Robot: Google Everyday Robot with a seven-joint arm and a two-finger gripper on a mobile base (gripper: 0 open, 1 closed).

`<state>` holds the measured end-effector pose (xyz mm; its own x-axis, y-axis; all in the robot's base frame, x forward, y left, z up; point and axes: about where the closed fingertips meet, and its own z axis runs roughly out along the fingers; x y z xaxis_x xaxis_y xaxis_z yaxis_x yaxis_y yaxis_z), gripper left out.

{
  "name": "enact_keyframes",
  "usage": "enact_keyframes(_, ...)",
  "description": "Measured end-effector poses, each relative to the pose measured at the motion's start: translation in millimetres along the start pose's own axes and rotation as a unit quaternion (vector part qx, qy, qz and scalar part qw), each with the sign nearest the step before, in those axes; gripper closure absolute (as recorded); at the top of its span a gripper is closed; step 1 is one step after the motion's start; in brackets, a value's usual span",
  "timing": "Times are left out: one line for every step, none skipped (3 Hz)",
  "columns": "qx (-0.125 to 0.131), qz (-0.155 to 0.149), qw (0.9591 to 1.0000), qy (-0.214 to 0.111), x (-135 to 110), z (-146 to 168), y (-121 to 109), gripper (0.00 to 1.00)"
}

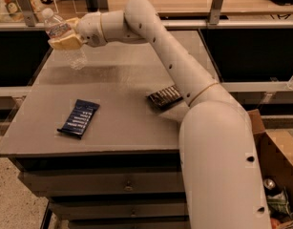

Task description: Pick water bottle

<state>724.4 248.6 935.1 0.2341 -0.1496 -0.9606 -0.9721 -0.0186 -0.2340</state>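
The water bottle (65,42) is a small clear ribbed bottle with a white cap. It hangs tilted above the far left part of the grey table (122,123), its base off the surface. My gripper (65,37) reaches in from the right at the end of the long white arm and is shut on the bottle's middle, with the pale fingers (64,43) wrapped across it. The bottle's label shows above the fingers.
A dark blue snack packet (79,118) lies at the table's front left. A black ribbed packet (164,97) lies near the arm at mid-right. A cardboard box (277,175) with cans stands on the floor at the right. Railings run behind the table.
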Motion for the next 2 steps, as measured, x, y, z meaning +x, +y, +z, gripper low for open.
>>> enact_keyframes(0.001,-0.007,0.9997,0.022,-8.4,-8.3,0.6,1.00)
enact_keyframes(-0.001,-0.014,0.9993,0.036,-18.4,-14.9,1.7,1.00)
